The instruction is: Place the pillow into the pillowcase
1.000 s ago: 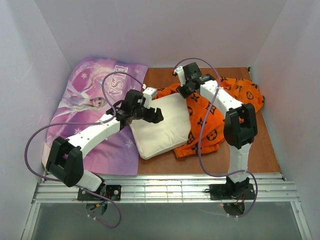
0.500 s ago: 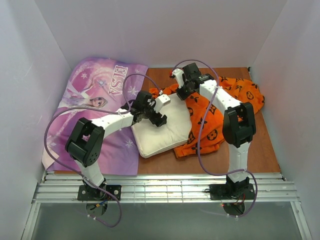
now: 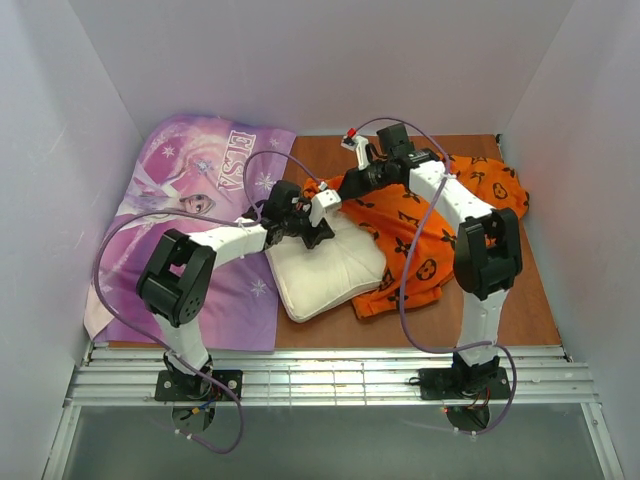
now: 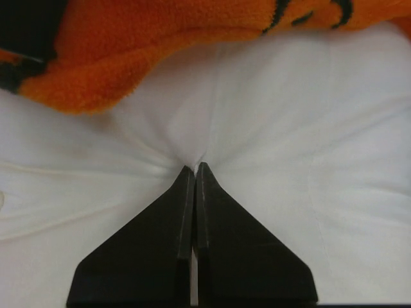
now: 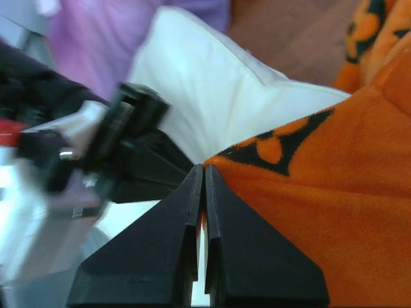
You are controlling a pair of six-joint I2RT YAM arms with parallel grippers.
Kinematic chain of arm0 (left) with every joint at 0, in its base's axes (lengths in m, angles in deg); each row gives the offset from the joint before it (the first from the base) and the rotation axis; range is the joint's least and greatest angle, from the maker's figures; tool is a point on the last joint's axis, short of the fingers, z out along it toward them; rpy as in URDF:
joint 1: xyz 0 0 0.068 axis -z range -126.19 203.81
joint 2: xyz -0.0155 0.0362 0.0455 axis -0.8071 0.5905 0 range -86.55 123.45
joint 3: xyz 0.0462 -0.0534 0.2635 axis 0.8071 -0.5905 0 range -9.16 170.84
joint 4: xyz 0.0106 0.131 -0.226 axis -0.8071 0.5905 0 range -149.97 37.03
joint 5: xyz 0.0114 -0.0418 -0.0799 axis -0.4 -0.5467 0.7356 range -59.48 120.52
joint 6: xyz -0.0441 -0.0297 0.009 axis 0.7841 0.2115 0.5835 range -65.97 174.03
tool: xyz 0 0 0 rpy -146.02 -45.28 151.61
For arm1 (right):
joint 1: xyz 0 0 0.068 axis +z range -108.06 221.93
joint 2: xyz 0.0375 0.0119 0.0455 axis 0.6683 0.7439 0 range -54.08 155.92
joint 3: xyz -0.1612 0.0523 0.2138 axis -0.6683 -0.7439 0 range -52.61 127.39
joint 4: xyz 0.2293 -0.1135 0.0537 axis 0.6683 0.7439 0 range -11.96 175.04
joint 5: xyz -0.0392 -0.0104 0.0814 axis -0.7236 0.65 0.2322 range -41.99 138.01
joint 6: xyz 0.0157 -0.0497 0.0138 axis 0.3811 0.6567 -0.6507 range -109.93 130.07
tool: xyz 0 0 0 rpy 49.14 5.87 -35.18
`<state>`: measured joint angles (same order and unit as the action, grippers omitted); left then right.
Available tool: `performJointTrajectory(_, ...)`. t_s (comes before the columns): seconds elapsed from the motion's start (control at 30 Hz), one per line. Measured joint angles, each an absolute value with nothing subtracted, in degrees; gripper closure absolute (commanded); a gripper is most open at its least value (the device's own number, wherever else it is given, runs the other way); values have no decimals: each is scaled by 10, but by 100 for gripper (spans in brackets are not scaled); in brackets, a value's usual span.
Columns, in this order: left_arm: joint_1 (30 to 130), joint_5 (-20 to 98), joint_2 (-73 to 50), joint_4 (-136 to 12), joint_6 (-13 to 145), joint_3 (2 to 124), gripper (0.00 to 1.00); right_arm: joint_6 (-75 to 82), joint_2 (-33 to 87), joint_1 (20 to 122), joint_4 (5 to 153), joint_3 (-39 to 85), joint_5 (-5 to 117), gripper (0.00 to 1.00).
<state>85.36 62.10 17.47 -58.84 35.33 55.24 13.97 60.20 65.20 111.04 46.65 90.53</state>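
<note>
At mid-worktop [image 3: 520, 300], the pillow [image 3: 320, 275] lies flat and skewed, with one corner toward the arm bases. Its near and left parts are bare; its far-right side is covered by the pillowcase [image 3: 425, 235], which drapes over that edge and spreads rumpled to the right across the wood. Left pincer [image 4: 195, 168] — jaws pressed together on a pinch of pillow fabric near the pillow's far edge. Creases fan out from the tips, and the orange hem lies just beyond them. Right pincer [image 5: 203, 168] — jaws likewise closed, gripping the pillowcase at its hem, where a black motif runs right up to the tips; white pillow shows behind and below. The two pincers sit close together at the pillow's far end, and the left arm appears blurred just beside the right fingers in the right wrist view. A purple ELSA princess-print fabric [image 3: 190, 200] covers the left of the worktop under the left arm; the pillow's left edge meets it.
</note>
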Motion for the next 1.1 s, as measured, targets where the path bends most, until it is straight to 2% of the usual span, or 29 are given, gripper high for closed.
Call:
performJointTrajectory(0.17, 858, 693, 103, -573, 367, 514, 100, 25, 457, 662, 1020, 349, 971, 99)
performJointTrajectory(0.27, 861, 725, 52, -541, 351, 493, 75, -15, 361, 661, 959, 245, 998, 99)
performJointTrajectory(0.3, 861, 735, 39, -529, 348, 493, 58, -15, 344, 660, 951, 221, 1000, 99)
performJointTrajectory(0.37, 856, 748, 14, -502, 367, 497, 41, 8, 331, 661, 955, 189, 993, 99)
performJointTrajectory(0.4, 847, 755, 1, -489, 381, 497, 37, 26, 332, 661, 964, 179, 981, 99)
performJointTrajectory(0.43, 833, 758, -13, -479, 402, 496, 21, 46, 334, 661, 975, 170, 968, 99)
performJointTrajectory(0.57, 751, 739, -61, -452, 466, 496, 17, 131, 336, 661, 1027, 140, 923, 99)
performJointTrajectory(0.67, 727, 721, -62, -425, 482, 493, 13, 183, 342, 664, 1060, 138, 901, 99)
performJointTrajectory(0.7, 727, 717, -58, -417, 487, 485, 12, 198, 348, 664, 1073, 143, 895, 94)
performJointTrajectory(0.77, 727, 707, -50, -400, 495, 460, 12, 222, 372, 665, 1103, 164, 882, 73)
performJointTrajectory(0.8, 727, 701, -48, -393, 498, 442, 12, 234, 383, 666, 1113, 176, 876, 60)
performJointTrajectory(0.83, 727, 694, -46, -384, 500, 425, 12, 245, 396, 667, 1123, 191, 868, 38)
performJointTrajectory(0.9, 727, 679, -45, -374, 502, 394, 11, 262, 419, 669, 1148, 231, 850, 16)
performJointTrajectory(1.1, 722, 666, -51, -370, 495, 383, 11, 302, 514, 682, 1172, 452, 786, 5)
